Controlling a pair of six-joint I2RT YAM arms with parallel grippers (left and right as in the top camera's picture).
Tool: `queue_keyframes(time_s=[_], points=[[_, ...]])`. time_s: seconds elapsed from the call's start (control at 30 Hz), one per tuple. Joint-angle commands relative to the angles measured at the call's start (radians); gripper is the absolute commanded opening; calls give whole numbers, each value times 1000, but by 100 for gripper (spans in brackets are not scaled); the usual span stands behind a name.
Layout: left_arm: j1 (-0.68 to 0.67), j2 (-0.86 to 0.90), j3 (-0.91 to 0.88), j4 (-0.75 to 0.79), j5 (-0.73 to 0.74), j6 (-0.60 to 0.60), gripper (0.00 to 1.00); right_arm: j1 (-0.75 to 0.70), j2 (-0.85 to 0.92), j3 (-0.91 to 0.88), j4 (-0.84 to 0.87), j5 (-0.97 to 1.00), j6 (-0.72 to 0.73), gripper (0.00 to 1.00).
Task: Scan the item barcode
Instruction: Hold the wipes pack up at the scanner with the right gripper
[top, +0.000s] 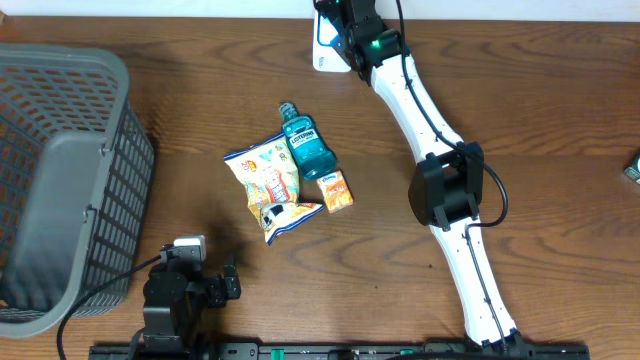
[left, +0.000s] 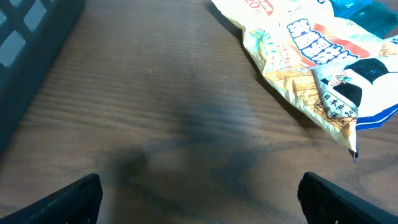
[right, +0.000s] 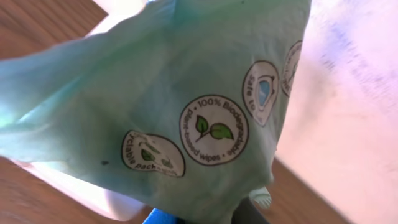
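Observation:
A pale green pack of biodegradable wipes (right: 186, 93) fills the right wrist view and hangs from my right gripper (top: 336, 24), which is shut on it; only one dark finger (right: 252, 216) shows under the pack. The pack is held at the table's far edge over a white and blue scanner stand (top: 322, 52). No barcode is visible on the side facing the camera. My left gripper (top: 222, 283) sits low at the front left, open and empty (left: 202, 208), over bare wood.
A snack bag (top: 270, 185) (left: 311, 50), a blue mouthwash bottle (top: 305, 146) (left: 367, 12) and a small orange box (top: 337, 190) lie mid-table. A grey mesh basket (top: 60, 180) stands at the left. A small object (top: 633, 165) pokes in at the right edge.

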Motion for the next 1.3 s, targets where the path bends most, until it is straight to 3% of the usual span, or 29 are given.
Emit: queue_keyframes(time_s=[0.0,0.33,0.43,0.67,0.97,1.2,1.27], points=[[-3,-3,-4,-23,-13,10,98,6,6,27,14,52,-146,1],[-3,-3,-4,-23,-13,10,98,-10,6,23,31,39,-417,1],[-3,-3,-4,-23,-13,10,98,-14,6,14,56,26,-564,1],[-3,-3,-4,-23,-13,10,98,15,6,-45,153,221,-865,1],[-3,-3,-4,-23,-13,10,98,61,6,-238,422,288,-1163,1],[-3,-3,-4,-23,-12,10,98,74,-17,-252,455,329,-1138,1],[-3,-3,-4,-23,-12,10,98,43,-72,-252,455,333,-1072,1]])
